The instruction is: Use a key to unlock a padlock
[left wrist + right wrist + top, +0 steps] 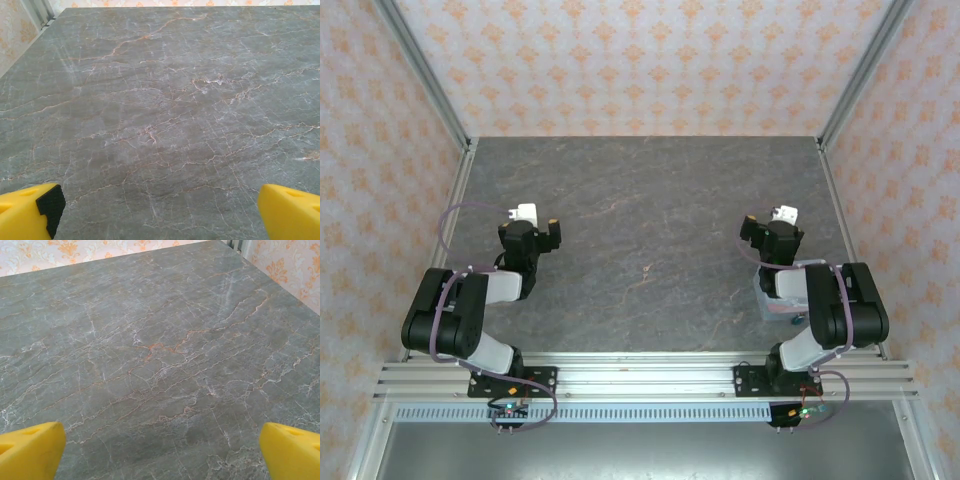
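Grey marble table (650, 200), top view: a pale tin (766, 298) sits under my right arm (840, 300). A bluish speck at its near corner is possibly the padlock (796, 316), behind that arm's wrist, axis unreadable.
Left wrist view: left gripper (160, 215) spread wide, empty.
Right wrist view: right gripper (160, 452) spread wide, empty, facing away from the tin.

Grey veined table (650, 250), floral walls (640, 60), pale box (764, 303).

Bright, diffuse light recorded; faint glare streaks seen on the desk (70, 65); shadows soft; near edges slightly blurred.
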